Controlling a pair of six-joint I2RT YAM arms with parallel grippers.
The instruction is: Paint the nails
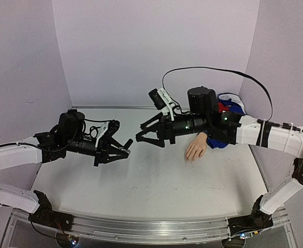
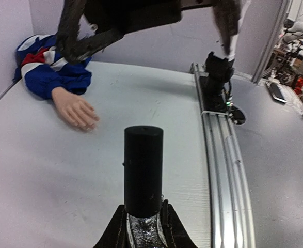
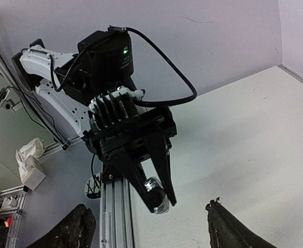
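Where the left wrist camera looks along its own fingers, I see the left gripper [image 2: 143,228] clenched on the glass body of a small bottle [image 2: 143,175], with the black cap sticking out past the fingertips. From above, that gripper hangs over the left half of the table, pointing right. Facing it across a short gap is the right gripper [image 1: 151,136]. Its jaws are spread wide and hold nothing, and its wrist camera shows the two dark fingers far apart at the bottom of the frame.

Further right, the mannequin hand [image 1: 196,149] lies palm down on the table [image 1: 141,191], just beside the right arm, with its fingers aimed toward the near edge. The nails [image 2: 92,122] sit at those fingertips, well apart from both grippers and too small for me to make out clearly. The blue, white and red sleeve [image 2: 48,67] is bunched up near the far right corner.

The tabletop is pale and matte, and an aluminium rail [image 2: 223,155] runs along its near edge. Plain lilac walls [image 1: 141,51] enclose the other three sides. Beyond the rail I glimpse cluttered workshop gear, blurred.
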